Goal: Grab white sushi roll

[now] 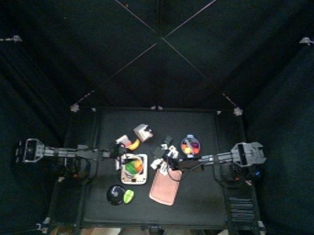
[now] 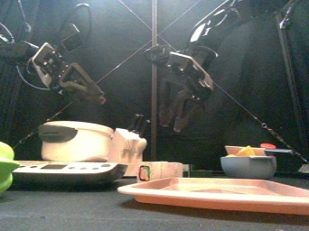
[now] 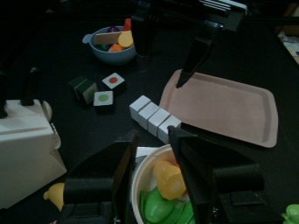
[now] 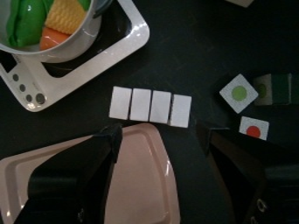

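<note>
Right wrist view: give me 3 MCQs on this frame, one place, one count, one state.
1. Where does the row of white blocks lie?
A. on the pink tray
B. on the bare table between the pink tray and the white cooktop
C. in the bowl

2. How many white blocks are in the row?
A. two
B. four
C. six

3. How does the right gripper stand?
A. open, holding nothing
B. shut on a block
C. shut on the tray

Answers: 1 B, black table shows on all sides of the row. 2 B, four blocks side by side. 3 A, jaws spread wide with nothing between them.
</note>
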